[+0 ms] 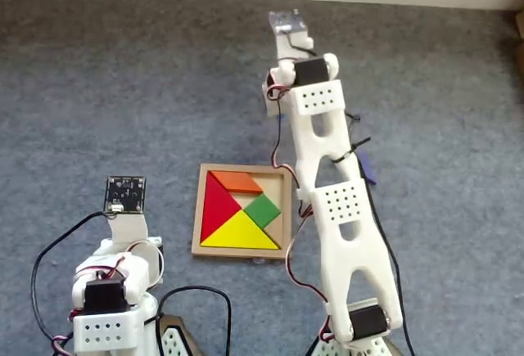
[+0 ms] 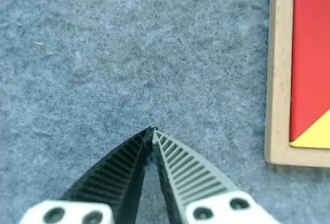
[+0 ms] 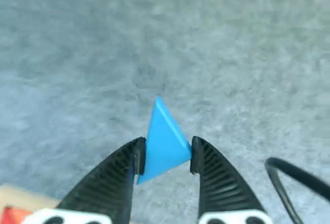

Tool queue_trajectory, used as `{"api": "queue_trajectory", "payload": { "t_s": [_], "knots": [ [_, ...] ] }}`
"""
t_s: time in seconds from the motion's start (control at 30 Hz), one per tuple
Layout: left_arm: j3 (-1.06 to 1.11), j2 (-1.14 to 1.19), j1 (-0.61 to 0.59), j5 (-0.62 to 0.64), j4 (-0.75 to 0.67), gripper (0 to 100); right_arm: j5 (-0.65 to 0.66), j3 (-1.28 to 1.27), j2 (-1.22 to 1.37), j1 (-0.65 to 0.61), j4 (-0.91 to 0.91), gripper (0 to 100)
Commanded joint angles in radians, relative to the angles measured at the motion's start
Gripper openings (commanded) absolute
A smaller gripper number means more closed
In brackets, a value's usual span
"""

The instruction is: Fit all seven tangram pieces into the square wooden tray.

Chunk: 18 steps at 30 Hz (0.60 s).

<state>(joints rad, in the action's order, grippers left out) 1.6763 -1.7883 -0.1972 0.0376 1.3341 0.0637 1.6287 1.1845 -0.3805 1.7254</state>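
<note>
The square wooden tray (image 1: 199, 213) lies flat on the grey felt (image 1: 98, 86) between my two arms; inside it I see a red triangle (image 1: 217, 205), a yellow triangle (image 1: 239, 233), an orange piece (image 1: 237, 181) and a green square (image 1: 262, 210), fitted edge to edge. A blue triangle (image 3: 161, 126) is pinched in my right gripper (image 3: 167, 147), over the felt beyond the tray's far side; my left gripper (image 2: 151, 134) is pressed together on nothing, near the tray's side wall.
</note>
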Motion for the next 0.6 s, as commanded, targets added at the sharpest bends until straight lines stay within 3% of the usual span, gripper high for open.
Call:
{"api": "queue_trajectory", "payload": {
  "t_s": [0.0,0.47,0.57],
  "knots": [
    [0.019,-0.031,-0.001,-0.008,0.006,1,0.011,-0.147,-0.189,-0.058,0.042,5.8],
    [0.019,-0.031,-0.001,-0.008,0.006,1,0.077,-1.222,-0.998,-0.259,0.030,6.3],
    [0.019,-0.031,-0.001,-0.008,0.006,1,0.077,-1.383,-1.086,-0.266,-0.064,6.3]
  ]
}}
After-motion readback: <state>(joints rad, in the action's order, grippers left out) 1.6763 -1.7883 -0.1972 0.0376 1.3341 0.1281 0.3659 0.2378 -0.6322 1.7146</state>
